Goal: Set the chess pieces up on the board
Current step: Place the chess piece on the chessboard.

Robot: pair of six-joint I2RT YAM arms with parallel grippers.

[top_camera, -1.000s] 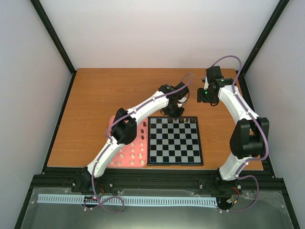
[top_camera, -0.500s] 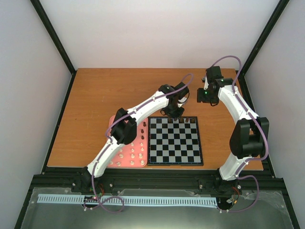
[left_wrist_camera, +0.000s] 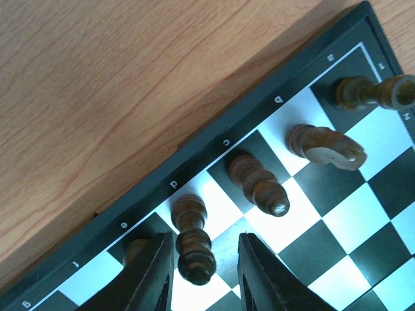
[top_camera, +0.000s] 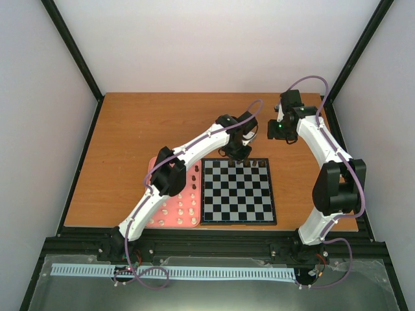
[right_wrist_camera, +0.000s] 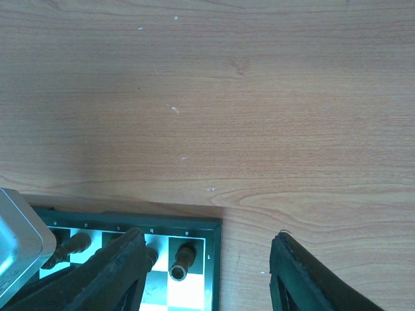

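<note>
The left claw [left_wrist_camera: 206, 238], clamped a second ago, has now loosened. Its two fingers stand either side of a dark piece [left_wrist_camera: 193, 249] with white square showing between the piece and one finger, so it is released rather than grasping. The arm itself has barely shifted in the top view over that second. The piece stands upright between the fingers on the square marked d, in the back row of the board [left_wrist_camera: 194, 152], just inside the edge that lies beyond the fingertips.

Along that row on one side of the claw stand three more dark pieces, at c [left_wrist_camera: 259, 184], b [left_wrist_camera: 324, 146] and a [left_wrist_camera: 369, 92]. On the other side, one more [left_wrist_camera: 135, 249] shows half hidden behind a finger.

This reads as one placement just finished. The next move is probably a straight lift clear, since the neighbours stand close and a sideways brush could topple them.

The right claw [right_wrist_camera: 209, 240] hangs half open with nothing in it, above the wooden table [right_wrist_camera: 259, 97], with the board's corner just below it.

Much remains: the pink tray [top_camera: 153, 219], to the left of the left claw, holds many pieces, cream ones [top_camera: 179, 210] among them.
</note>
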